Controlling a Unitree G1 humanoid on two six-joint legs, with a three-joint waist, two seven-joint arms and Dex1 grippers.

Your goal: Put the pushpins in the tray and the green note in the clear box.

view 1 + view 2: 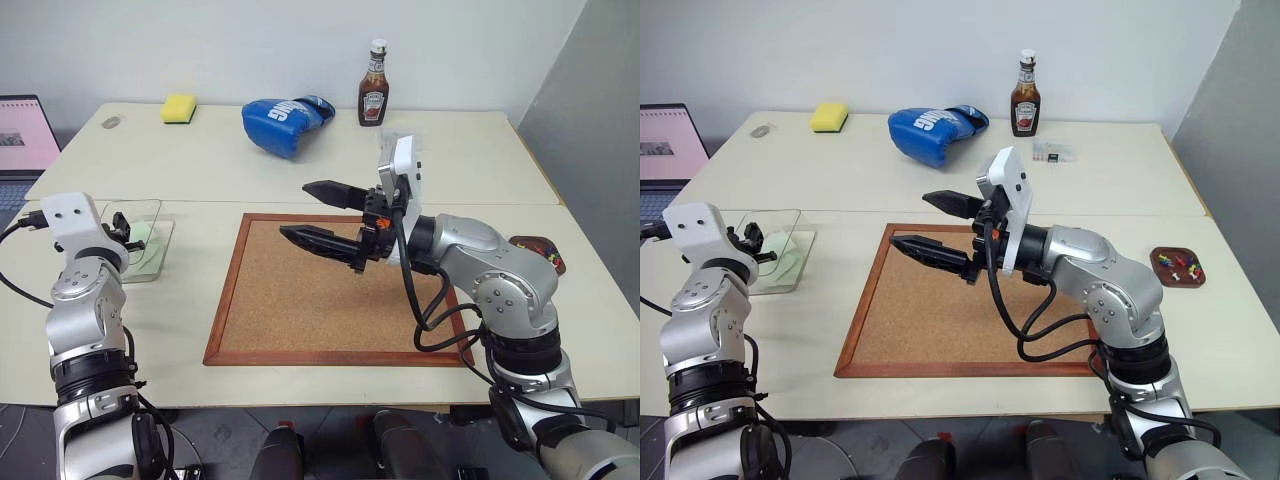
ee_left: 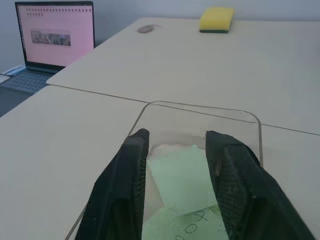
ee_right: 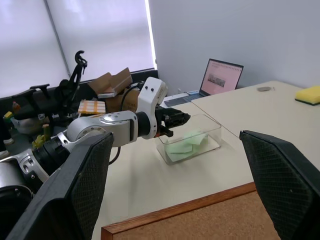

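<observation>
Left tool (image 2: 175, 165), jaws parted, at the frame's left over the clear box (image 1: 150, 245) containing the green note (image 2: 180, 175); right tool (image 1: 325, 215) open, empty. Withdraw straight, avoiding the walls.

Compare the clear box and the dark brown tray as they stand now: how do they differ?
The clear box is transparent with tall walls and holds the green note; the tray is dark brown, shallow, and holds colored pushpins. The clear box sits on the robot's left of the cork board, at the left gripper; the tray on its right. Both rest on the table.
</observation>
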